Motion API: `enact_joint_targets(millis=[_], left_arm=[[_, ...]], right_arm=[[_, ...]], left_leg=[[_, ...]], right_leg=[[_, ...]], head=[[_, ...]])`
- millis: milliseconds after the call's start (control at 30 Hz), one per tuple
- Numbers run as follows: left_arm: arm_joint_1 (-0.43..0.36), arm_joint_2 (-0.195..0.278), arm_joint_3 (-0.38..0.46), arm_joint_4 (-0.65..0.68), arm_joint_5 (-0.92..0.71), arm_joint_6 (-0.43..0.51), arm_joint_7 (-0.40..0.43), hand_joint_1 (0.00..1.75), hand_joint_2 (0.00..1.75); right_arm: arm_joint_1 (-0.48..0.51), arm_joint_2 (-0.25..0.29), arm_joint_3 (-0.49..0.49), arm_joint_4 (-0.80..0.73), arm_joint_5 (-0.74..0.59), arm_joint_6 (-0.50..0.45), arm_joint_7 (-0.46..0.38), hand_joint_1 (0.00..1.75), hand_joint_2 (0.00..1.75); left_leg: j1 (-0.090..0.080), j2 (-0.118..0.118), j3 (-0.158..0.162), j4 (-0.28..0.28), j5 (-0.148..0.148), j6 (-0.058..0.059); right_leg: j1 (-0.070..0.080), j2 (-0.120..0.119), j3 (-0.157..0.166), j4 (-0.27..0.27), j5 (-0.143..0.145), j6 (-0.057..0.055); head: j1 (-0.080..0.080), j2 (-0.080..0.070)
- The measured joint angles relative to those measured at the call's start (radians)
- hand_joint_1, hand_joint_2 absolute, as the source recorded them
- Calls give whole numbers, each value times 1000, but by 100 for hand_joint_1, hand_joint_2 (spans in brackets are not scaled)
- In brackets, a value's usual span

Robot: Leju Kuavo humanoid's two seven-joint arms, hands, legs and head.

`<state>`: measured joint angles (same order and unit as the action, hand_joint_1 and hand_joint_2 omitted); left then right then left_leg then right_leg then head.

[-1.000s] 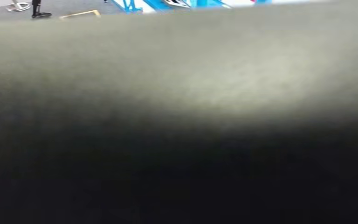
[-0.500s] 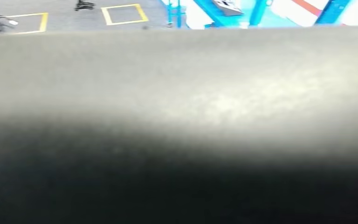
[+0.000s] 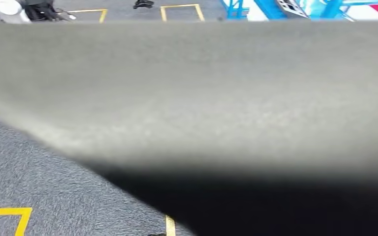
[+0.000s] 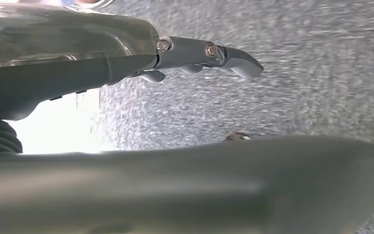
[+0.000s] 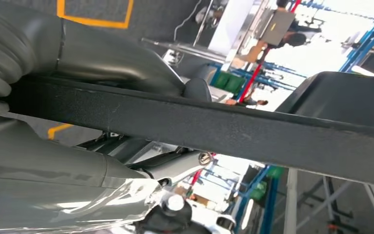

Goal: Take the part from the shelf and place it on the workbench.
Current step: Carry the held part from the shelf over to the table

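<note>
Left hand (image 4: 126, 63) is open and empty above carpet (image 4: 297, 73).

Grey speckled carpet floor (image 3: 39, 187) with yellow tape squares (image 3: 181, 11). Blue metal frames (image 3: 268, 7) at the far side. Bright light from the back of the hall (image 5: 321, 48).

Evenly lit from overhead in the head view, with no hard shadows on the grey carpet (image 3: 34, 187). Badly out of focus across the close dark part (image 3: 202, 98), fading from soft grey sheen at its far side to near black at the near edge. Sharper beyond it, on yellow floor markings (image 3: 5, 212).

Motion-smeared carpet past the fingers of the left hand (image 4: 209, 53); blown-out white patch beside the wrist cover; bright glare streaks along the silver shell; blurred grey mass close under the hand.

Strongly backlit behind the right hand (image 5: 78, 175): overexposed background, hot reflections on silver.
</note>
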<state>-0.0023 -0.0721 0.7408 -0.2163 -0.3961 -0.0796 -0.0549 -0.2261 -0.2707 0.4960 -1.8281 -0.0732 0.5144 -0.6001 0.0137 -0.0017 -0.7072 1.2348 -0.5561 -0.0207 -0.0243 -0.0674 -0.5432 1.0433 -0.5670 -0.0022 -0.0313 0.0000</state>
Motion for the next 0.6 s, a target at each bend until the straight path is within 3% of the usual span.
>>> enact_joint_targets(millis=[67,100,133,200,233,300,333,400,433,467,533,600], left_arm=[[1,-2,5,0,0,2,0,0,0],[1,-3,7,0,0,3,-1,0,0],[1,-4,9,0,0,5,-1,0,0],[5,-5,13,0,1,9,-1,0,0],[8,-6,15,0,2,10,-1,0,0],[7,-7,18,0,4,16,0,0,0],[5,-8,20,0,5,19,2,0,0],[0,-10,26,0,4,26,8,0,0],[0,-11,29,0,2,28,12,0,0],[1,-12,32,0,1,28,14,0,0],[2,-16,36,0,-1,29,17,0,0],[0,-19,40,0,-2,31,17,0,0]], right_arm=[[8,-3,-7,-5,4,-5,-1,175,175],[12,-6,-10,-9,7,-7,-2,175,175],[16,-10,-12,-12,9,-8,-3,175,175],[20,-14,-16,-17,13,-9,-3,175,175],[20,-16,-20,-19,13,-8,-3,175,175],[22,-24,-27,-23,12,-5,-3,175,175],[24,-29,-30,-24,11,-2,-2,175,175],[33,-38,-35,-23,10,4,0,175,175],[37,-40,-36,-23,10,6,1,175,175],[40,-42,-38,-23,10,8,2,175,175],[41,-46,-43,-23,9,10,2,175,175],[43,-51,-48,-23,9,11,2,175,175]], left_leg=[[-7,39,63,-124,50,8],[-12,55,81,-160,60,13],[-18,63,86,-172,57,19],[-23,50,85,-179,56,32],[-22,41,88,-184,57,39],[-17,25,97,-194,60,53],[-18,14,99,-195,59,58],[-20,-11,101,-195,58,62],[-20,-25,102,-194,57,63],[-21,-39,105,-194,56,63],[-20,-67,111,-193,52,60],[-19,-94,110,-187,47,52]], right_leg=[[2,-21,12,0,-10,8],[4,-31,16,-1,-14,13],[5,-40,19,-2,-17,19],[3,-53,26,-7,-21,31],[0,-40,28,-3,-28,35],[-2,14,7,53,-66,37],[-1,41,-22,110,-94,35],[1,60,-94,233,-135,34],[2,63,-116,261,-131,34],[2,65,-120,250,-106,34],[1,87,-83,135,-22,32],[-1,130,-44,30,26,30]], head=[[0,0],[0,0],[0,0],[0,0],[0,0],[0,0],[0,0],[0,0],[0,0],[0,0],[0,0],[0,0]])
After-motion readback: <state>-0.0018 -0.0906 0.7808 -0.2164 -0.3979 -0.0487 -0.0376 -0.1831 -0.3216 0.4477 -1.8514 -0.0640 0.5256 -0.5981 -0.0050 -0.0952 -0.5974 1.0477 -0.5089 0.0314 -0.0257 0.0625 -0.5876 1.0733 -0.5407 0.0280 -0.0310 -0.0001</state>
